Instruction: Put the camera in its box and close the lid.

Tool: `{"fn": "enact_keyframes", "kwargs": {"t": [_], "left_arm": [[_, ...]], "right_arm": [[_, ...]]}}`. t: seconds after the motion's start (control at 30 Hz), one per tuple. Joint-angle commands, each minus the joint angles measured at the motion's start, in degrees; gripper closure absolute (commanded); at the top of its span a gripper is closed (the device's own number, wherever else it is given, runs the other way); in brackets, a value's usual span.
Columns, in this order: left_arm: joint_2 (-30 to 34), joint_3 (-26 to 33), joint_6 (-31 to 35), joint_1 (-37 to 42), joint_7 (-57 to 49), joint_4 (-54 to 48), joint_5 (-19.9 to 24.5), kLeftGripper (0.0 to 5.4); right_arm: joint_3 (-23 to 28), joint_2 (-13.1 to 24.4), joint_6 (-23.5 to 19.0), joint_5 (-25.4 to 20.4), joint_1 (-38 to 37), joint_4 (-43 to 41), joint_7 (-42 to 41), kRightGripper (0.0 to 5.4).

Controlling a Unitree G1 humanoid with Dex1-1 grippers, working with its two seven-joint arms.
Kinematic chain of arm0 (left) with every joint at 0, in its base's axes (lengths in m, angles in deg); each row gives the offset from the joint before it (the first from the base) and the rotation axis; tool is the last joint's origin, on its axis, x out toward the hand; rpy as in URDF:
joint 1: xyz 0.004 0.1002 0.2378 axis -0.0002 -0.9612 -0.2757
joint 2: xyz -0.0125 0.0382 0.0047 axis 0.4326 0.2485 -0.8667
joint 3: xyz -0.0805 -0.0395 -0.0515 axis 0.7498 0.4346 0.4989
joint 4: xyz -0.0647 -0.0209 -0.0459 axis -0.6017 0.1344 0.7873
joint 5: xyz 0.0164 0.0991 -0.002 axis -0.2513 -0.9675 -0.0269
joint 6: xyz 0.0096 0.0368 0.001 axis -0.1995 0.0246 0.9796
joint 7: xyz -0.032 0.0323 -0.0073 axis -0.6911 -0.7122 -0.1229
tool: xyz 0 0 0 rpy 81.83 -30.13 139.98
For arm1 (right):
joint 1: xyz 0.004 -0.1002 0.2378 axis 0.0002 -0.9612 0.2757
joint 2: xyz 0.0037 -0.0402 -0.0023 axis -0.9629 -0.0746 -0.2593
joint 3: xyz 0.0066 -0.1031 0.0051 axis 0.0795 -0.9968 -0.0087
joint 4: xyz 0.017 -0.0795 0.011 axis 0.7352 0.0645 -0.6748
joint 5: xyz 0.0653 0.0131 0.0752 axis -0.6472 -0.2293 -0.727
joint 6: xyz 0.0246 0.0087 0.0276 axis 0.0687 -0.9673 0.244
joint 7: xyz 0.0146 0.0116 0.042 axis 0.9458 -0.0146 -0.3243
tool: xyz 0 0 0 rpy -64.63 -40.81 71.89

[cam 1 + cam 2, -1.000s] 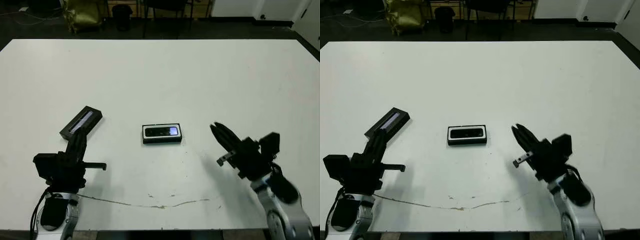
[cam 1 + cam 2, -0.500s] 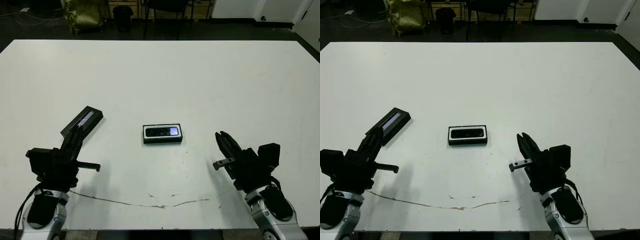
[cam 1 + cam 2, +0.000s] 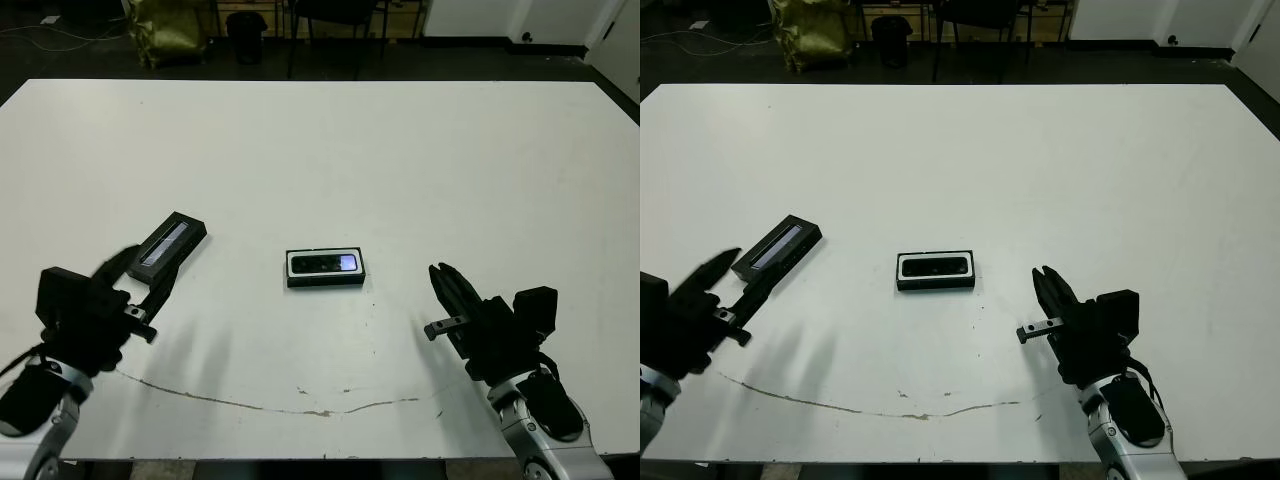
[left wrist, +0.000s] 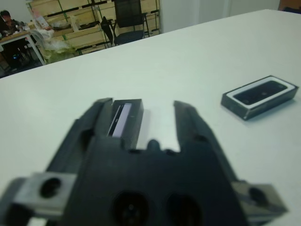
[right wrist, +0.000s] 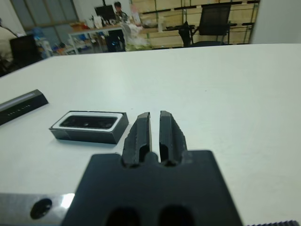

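While the lid (image 3: 164, 243) lies bare on the table's left, the left gripper (image 4: 143, 123) hangs just short of it, fingers spread wide and empty, so closing is yet to do. At centre the camera (image 3: 325, 263) already sits in the box (image 3: 325, 281) (first half looks done). Right gripper (image 5: 154, 132): near the box, pinched nearly together, holding nothing.

Small pale lettering shows on the side of the lid; no other text, label, brand, number or sign can be read in any view. The lid's top carries only a plain glossy grey strip, and the camera (image 3: 325, 263) in the box (image 3: 325, 281) shows only lens dots.
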Motion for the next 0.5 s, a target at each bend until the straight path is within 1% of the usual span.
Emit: {"fn": "enact_keyframes", "kwargs": {"t": [0.03,0.13,0.23,0.33,0.4,0.5], "left_arm": [[1.11,-0.26,-1.59,0.53,-0.1,3.01,-2.55,1.43],[0.59,-0.46,-3.05,1.18,-0.79,5.13,-4.1,0.72],[0.09,-0.59,-3.7,2.14,-1.03,7.64,-4.45,0.02],[0.01,-0.97,-5.0,2.83,-0.99,9.95,-4.99,0.02],[-0.05,-1.07,-5.04,3.39,-0.57,11.4,-4.54,0.02],[-0.05,-1.09,-5.59,4.49,0.58,14.17,-3.52,0.02]], "right_arm": [[0.41,0.01,1.13,-0.99,-0.03,1.6,-0.63,5.4],[0.25,0.1,1.65,-1.48,-0.19,1.8,-0.66,5.4],[0.11,-0.05,0.08,-2.06,-0.38,1.17,0.32,5.4],[0.04,-0.02,0.04,-2.44,-0.5,1.24,0.23,5.4],[0.21,-0.24,0.04,-3.85,-0.49,1.57,-0.35,5.4],[0.01,-0.14,1.16,-4.26,-0.5,2.46,-0.92,5.4]]}}
